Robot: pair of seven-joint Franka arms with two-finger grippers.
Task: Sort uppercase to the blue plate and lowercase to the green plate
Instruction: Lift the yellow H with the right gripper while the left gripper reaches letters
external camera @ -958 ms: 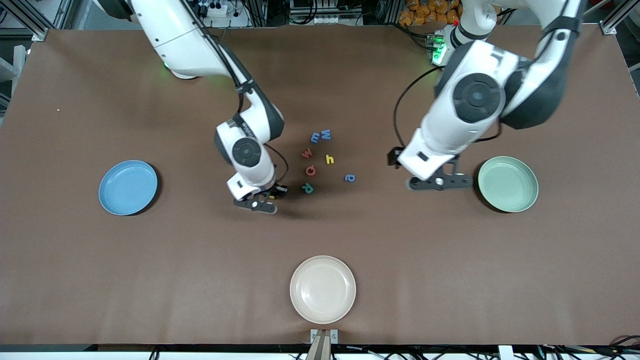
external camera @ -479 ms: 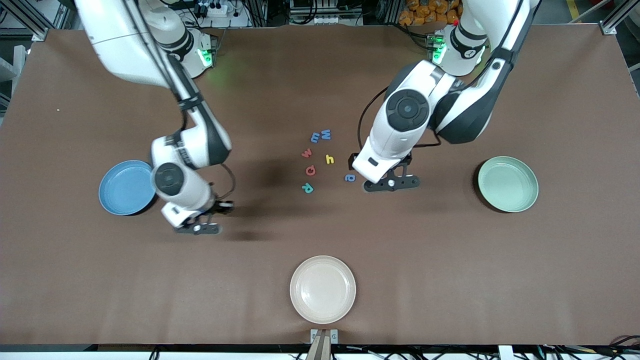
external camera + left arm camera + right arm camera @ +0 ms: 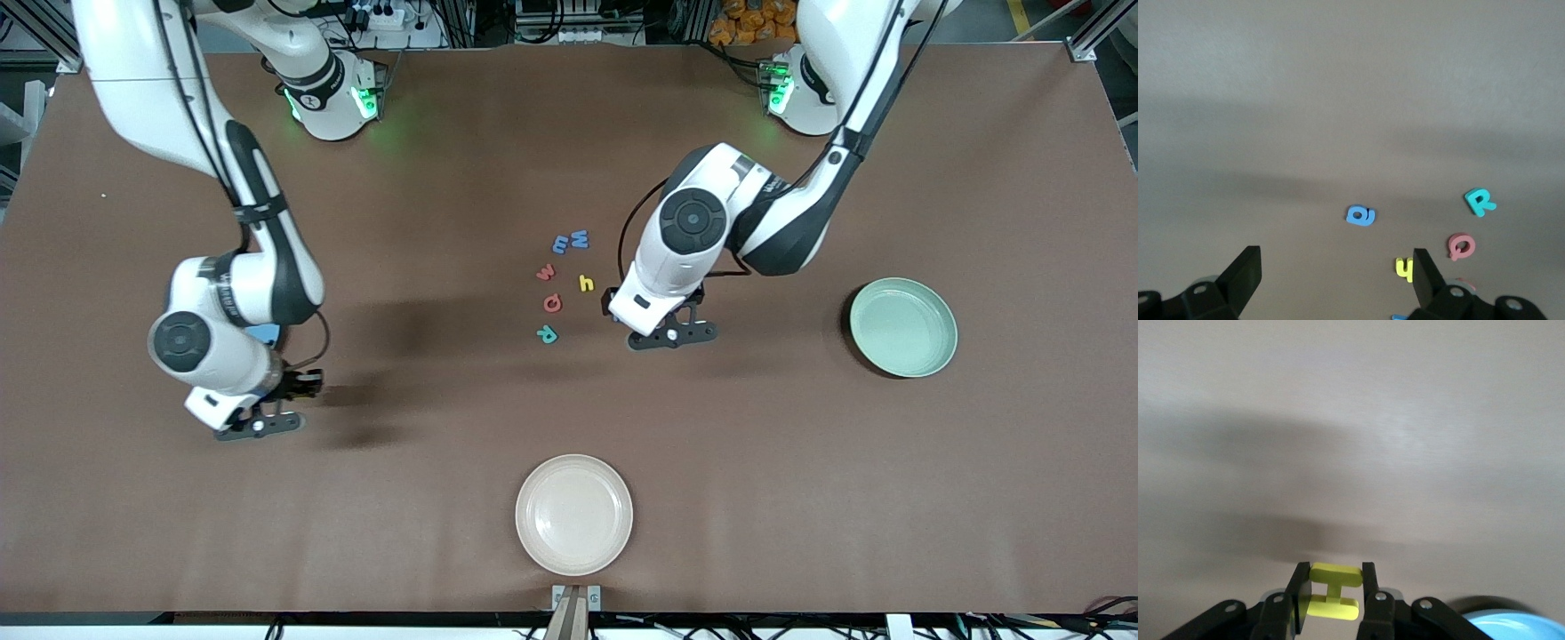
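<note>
We see right gripper (image 3: 1331, 593) clamped on yellow H (image 3: 1333, 591), up beside blue plate (image 3: 267, 335), which arm mostly hides. Left gripper (image 3: 1337, 280) spread wide, empty, over blue a (image 3: 1361, 215). Green plate (image 3: 903, 326) bare. R (image 3: 548, 334), Q (image 3: 552, 303), h (image 3: 586, 283), w (image 3: 545, 272), m (image 3: 561, 244), W (image 3: 580, 238) unsorted on table. Nothing visibly delivered; we judge task barely begun.

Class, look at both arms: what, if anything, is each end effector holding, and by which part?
The right end effector grips the yellow foam capital H from outside, fingers on the ends of its two bars. The left end effector is open, holding nothing.
</note>
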